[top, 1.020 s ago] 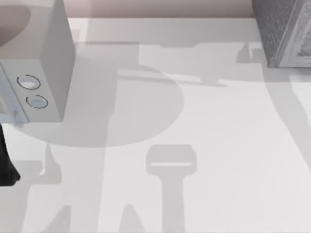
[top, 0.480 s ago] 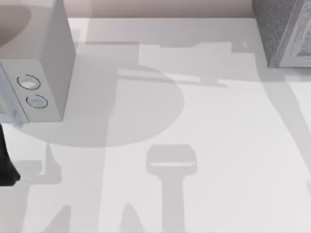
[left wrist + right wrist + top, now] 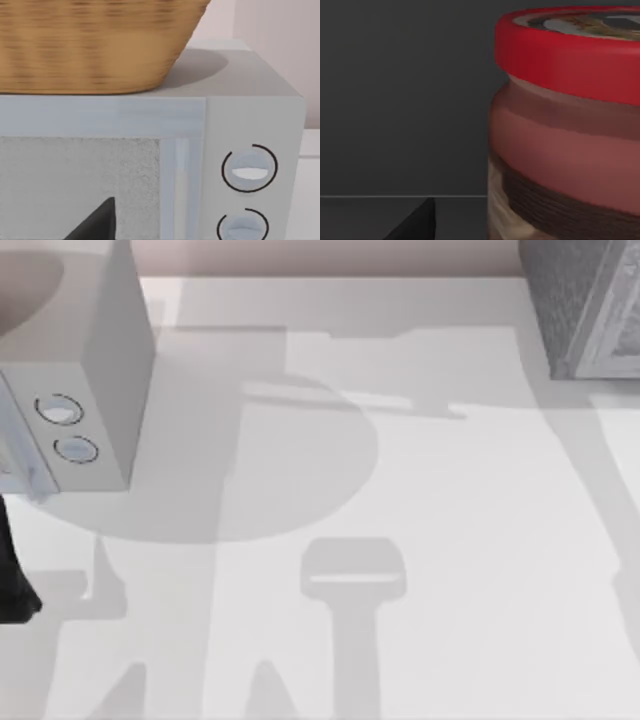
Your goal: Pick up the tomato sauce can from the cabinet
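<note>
The tomato sauce can (image 3: 565, 125) stands upright, long axis vertical, inside the dark cabinet (image 3: 585, 305) at the worktop's (image 3: 450, 540) far right. It sits close before the right arm's wrist camera, so the right arm is plainly the nearer. Whether the right gripper is apart or together, I cannot tell. The left arm idles facing the pale dialled box (image 3: 250, 120), far left.

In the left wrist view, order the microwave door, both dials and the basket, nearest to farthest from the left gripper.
1. Door, directly before the left gripper.
2. Lower dial, beside the door.
3. Upper dial, above it, and basket, atop the microwave: too close to call.
</note>
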{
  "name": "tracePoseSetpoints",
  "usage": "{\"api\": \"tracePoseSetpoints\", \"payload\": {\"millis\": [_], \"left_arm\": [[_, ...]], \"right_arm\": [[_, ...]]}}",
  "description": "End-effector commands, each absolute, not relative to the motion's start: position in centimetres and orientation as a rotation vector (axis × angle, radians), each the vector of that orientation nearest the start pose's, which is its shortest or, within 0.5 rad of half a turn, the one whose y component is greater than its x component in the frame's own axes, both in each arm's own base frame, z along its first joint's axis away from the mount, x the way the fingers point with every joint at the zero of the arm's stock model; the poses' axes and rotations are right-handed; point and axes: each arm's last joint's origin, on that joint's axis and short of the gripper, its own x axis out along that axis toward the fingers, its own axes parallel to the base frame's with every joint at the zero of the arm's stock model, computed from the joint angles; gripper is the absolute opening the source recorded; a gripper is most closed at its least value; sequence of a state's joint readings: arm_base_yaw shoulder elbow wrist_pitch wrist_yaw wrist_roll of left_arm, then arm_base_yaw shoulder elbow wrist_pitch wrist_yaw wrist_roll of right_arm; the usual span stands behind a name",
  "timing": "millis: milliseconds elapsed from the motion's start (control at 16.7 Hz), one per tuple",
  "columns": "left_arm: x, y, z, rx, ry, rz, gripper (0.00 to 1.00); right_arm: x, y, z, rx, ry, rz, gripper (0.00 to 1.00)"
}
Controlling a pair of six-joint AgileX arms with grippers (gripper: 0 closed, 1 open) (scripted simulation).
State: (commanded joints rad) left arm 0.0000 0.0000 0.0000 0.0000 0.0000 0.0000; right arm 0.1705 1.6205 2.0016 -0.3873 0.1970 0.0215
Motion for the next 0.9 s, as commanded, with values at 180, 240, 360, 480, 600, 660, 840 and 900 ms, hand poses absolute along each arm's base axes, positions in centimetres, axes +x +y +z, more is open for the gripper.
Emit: {"api": "tracePoseSetpoints", "payload": {"millis": [180, 240, 360, 480, 600, 660, 840, 900], "left_arm": [[10.6, -0.1, 16.0, 0.000, 0.000, 0.000, 1.00], [10.6, -0.1, 16.0, 0.000, 0.000, 0.000, 1.00], [10.6, -0.1, 16.0, 0.000, 0.000, 0.000, 1.00], [10.6, -0.1, 16.0, 0.000, 0.000, 0.000, 1.00], [10.6, -0.1, 16.0, 0.000, 0.000, 0.000, 1.00], [10.6, -0.1, 16.0, 0.000, 0.000, 0.000, 1.00], [10.6, -0.1, 16.0, 0.000, 0.000, 0.000, 1.00], [10.6, -0.1, 16.0, 0.000, 0.000, 0.000, 1.00]], "right_arm": [[35.5, 5.8, 50.9, 0.005, 0.003, -0.010, 1.00], [35.6, 5.8, 50.9, 0.005, 0.003, -0.010, 1.00], [35.6, 5.8, 50.9, 0.005, 0.003, -0.010, 1.00], [35.6, 5.8, 50.9, 0.005, 0.003, -0.010, 0.92], [35.6, 5.8, 50.9, 0.005, 0.003, -0.010, 0.77], [35.6, 5.8, 50.9, 0.005, 0.003, -0.010, 0.70], [35.6, 5.8, 50.9, 0.005, 0.003, -0.010, 0.47], [35.6, 5.8, 50.9, 0.005, 0.003, -0.010, 0.40]]}}
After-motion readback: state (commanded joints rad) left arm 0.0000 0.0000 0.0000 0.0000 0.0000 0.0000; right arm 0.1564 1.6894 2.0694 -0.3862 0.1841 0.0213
